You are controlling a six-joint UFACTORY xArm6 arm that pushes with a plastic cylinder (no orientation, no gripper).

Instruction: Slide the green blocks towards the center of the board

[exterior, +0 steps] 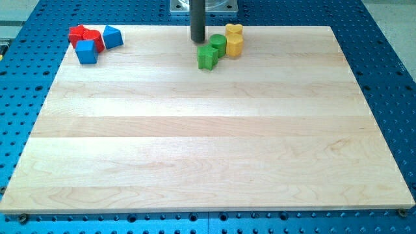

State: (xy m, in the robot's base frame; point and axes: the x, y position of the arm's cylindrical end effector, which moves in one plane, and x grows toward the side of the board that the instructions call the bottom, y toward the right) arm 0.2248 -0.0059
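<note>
Wooden board (208,149) fills the view on a blue pegged table (390,39). At its top edge, my tip (197,40) holds nothing, just left of two green blocks (208,57) (218,44) touching yellow ones (234,39). Red blocks (86,36) and blue blocks (86,53) (112,36) cluster top left.

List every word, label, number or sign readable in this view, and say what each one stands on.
None: no readable text anywhere in this view.
The wooden board is bare wood grain.
The green blocks, yellow blocks, red blocks and blue blocks carry no marks.
My tip, just left of the green blocks, is plain dark.
The blue perforated table shows only holes.
</note>
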